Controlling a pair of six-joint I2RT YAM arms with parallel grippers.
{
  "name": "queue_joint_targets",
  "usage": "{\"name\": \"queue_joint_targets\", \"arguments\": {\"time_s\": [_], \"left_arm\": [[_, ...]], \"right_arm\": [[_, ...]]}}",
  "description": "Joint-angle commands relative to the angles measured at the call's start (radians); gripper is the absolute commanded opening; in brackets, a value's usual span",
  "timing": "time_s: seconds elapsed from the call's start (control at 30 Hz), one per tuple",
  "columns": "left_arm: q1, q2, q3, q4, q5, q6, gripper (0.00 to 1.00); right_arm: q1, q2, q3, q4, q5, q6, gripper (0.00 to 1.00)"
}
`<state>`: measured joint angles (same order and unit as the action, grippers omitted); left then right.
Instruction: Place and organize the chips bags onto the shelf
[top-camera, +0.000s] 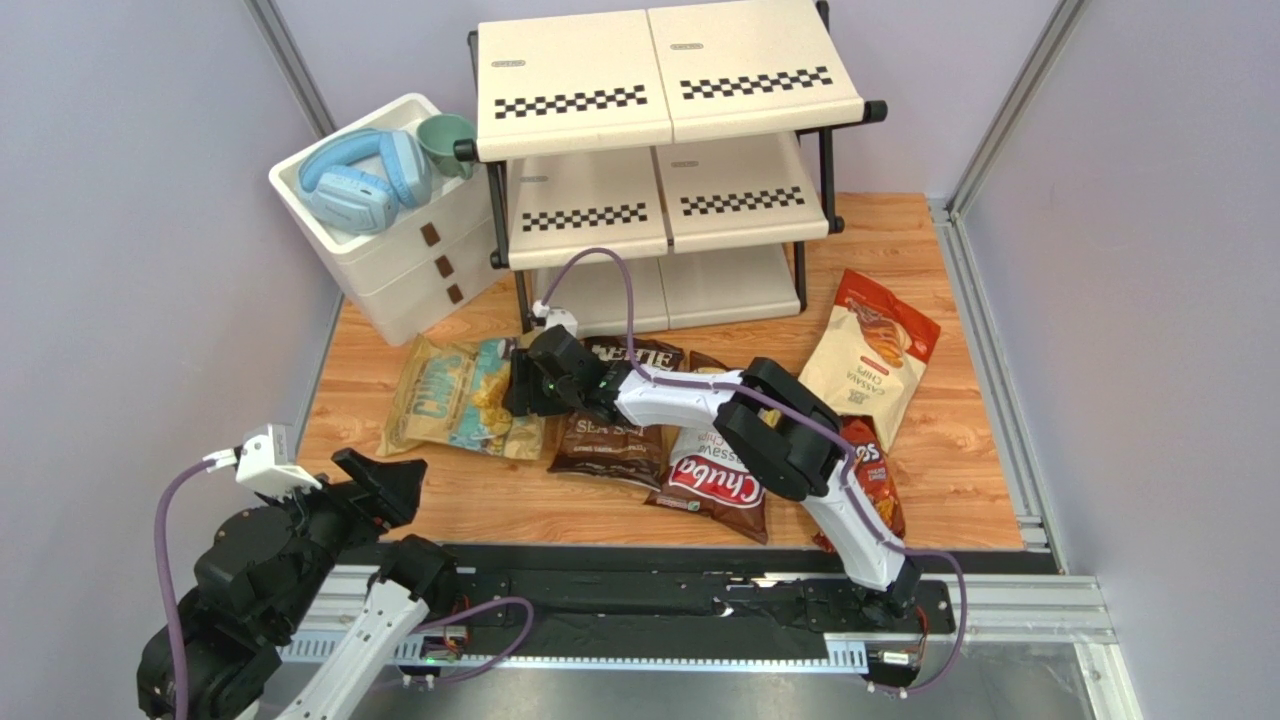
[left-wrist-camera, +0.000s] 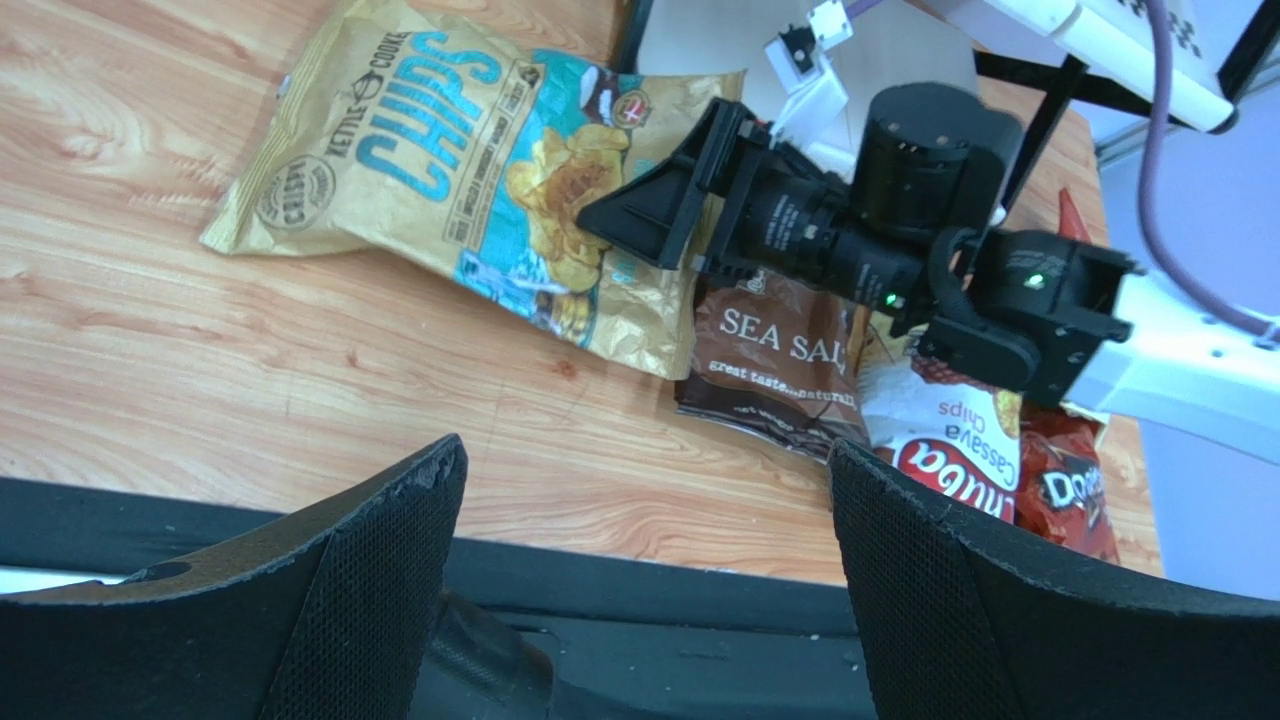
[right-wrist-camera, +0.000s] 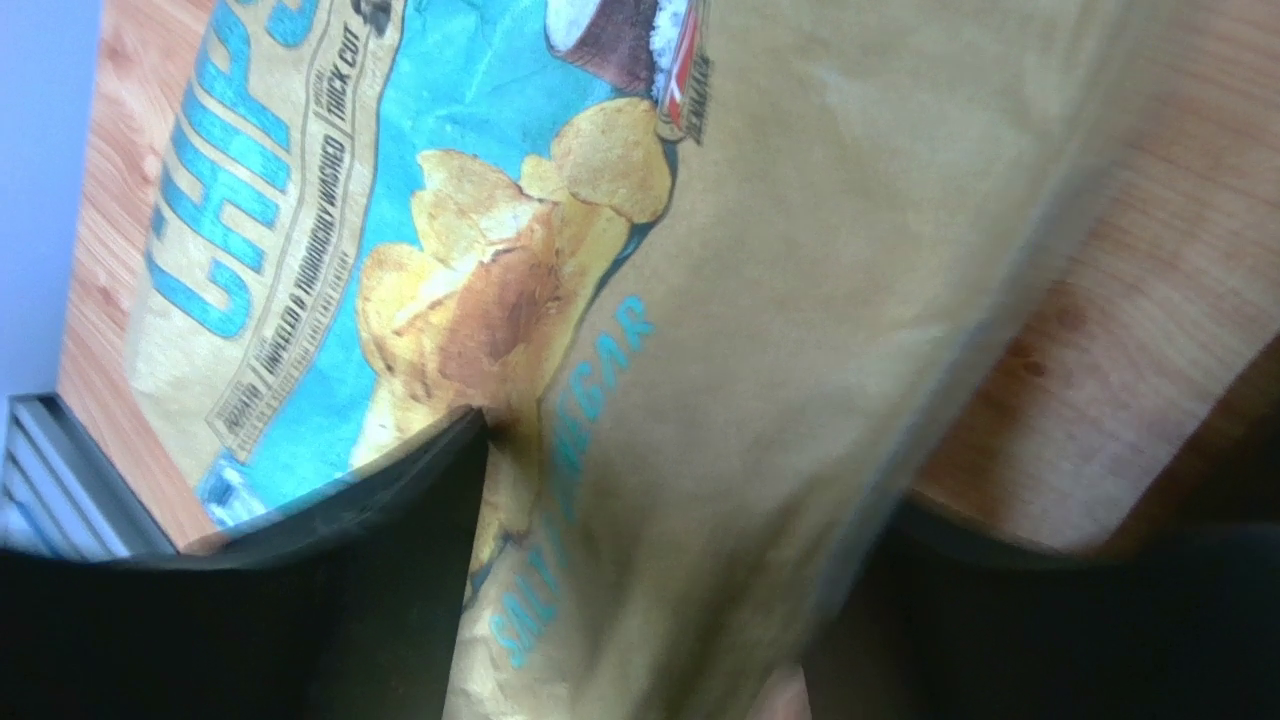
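Five chips bags lie on the wooden table in front of the shelf (top-camera: 669, 75). The tan-and-teal bag (top-camera: 451, 398) is at the left, then the dark brown Sea Salt bag (top-camera: 609, 443), the white-red Chuba bag (top-camera: 718, 483) and the red Doritos bag (top-camera: 879, 480). The cream bag with a red-orange top (top-camera: 869, 357) is at the right. My right gripper (top-camera: 519, 393) reaches left, low over the table. Its jaws straddle the right end of the tan-and-teal bag (right-wrist-camera: 751, 225), which fills the gap between them (right-wrist-camera: 676, 495). My left gripper (left-wrist-camera: 646, 510) hangs open and empty over the table's near edge.
A white three-drawer box (top-camera: 383, 255) stands left of the shelf, with blue headphones (top-camera: 361, 173) and a green cup (top-camera: 446, 143) on top. The black base rail (top-camera: 631, 593) runs along the near edge. The right arm's links cross above the Sea Salt and Chuba bags.
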<state>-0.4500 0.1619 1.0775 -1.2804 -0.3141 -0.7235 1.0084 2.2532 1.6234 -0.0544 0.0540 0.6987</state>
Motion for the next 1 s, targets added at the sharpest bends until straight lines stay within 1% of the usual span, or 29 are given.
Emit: {"name": "queue_joint_targets", "arguments": {"time_s": [0.0, 0.03, 0.1, 0.13, 0.3, 0.4, 0.43, 0.5, 0.57, 0.73, 0.8, 0.87, 0.97], "left_arm": [[-0.001, 0.047, 0.036, 0.046, 0.058, 0.021, 0.94], [-0.001, 0.048, 0.035, 0.053, 0.064, 0.016, 0.94], [-0.003, 0.039, 0.024, 0.064, 0.072, 0.013, 0.94], [-0.001, 0.028, 0.019, 0.073, 0.069, 0.01, 0.94], [-0.001, 0.037, -0.054, 0.084, 0.044, -0.027, 0.95], [-0.001, 0.068, -0.152, 0.125, 0.064, -0.077, 0.97], [-0.001, 0.086, -0.175, 0.137, 0.072, -0.111, 0.97], [-0.001, 0.106, -0.174, 0.157, 0.09, -0.109, 0.99], [-0.001, 0.111, -0.191, 0.164, 0.072, -0.142, 0.99], [-0.001, 0.12, -0.261, 0.21, 0.131, -0.218, 0.99], [0.0, 0.123, -0.319, 0.248, 0.173, -0.252, 0.99], [-0.001, 0.116, -0.382, 0.282, 0.194, -0.272, 0.99], [-0.001, 0.094, -0.463, 0.361, 0.201, -0.312, 0.99]], "right_arm": [[0.006, -0.017, -0.083, 0.185, 0.009, 0.033, 0.4], [0.004, -0.024, -0.089, 0.182, 0.012, 0.03, 0.15], [0.01, -0.04, -0.112, 0.174, 0.018, 0.01, 0.07], [0.012, -0.064, -0.126, 0.172, 0.02, 0.004, 0.01], [0.015, -0.151, -0.218, 0.205, 0.047, -0.002, 0.0], [0.013, -0.225, -0.307, 0.277, 0.082, 0.047, 0.0], [0.013, -0.242, -0.359, 0.336, 0.078, 0.068, 0.0], [0.013, -0.3, -0.405, 0.398, 0.073, 0.102, 0.0], [0.013, -0.346, -0.442, 0.465, 0.076, 0.134, 0.0], [0.013, -0.425, -0.448, 0.528, 0.069, 0.142, 0.0], [0.013, -0.466, -0.457, 0.544, 0.082, 0.136, 0.0], [0.013, -0.487, -0.454, 0.524, 0.102, 0.13, 0.0], [0.013, -0.497, -0.488, 0.521, 0.134, 0.117, 0.0]]}}
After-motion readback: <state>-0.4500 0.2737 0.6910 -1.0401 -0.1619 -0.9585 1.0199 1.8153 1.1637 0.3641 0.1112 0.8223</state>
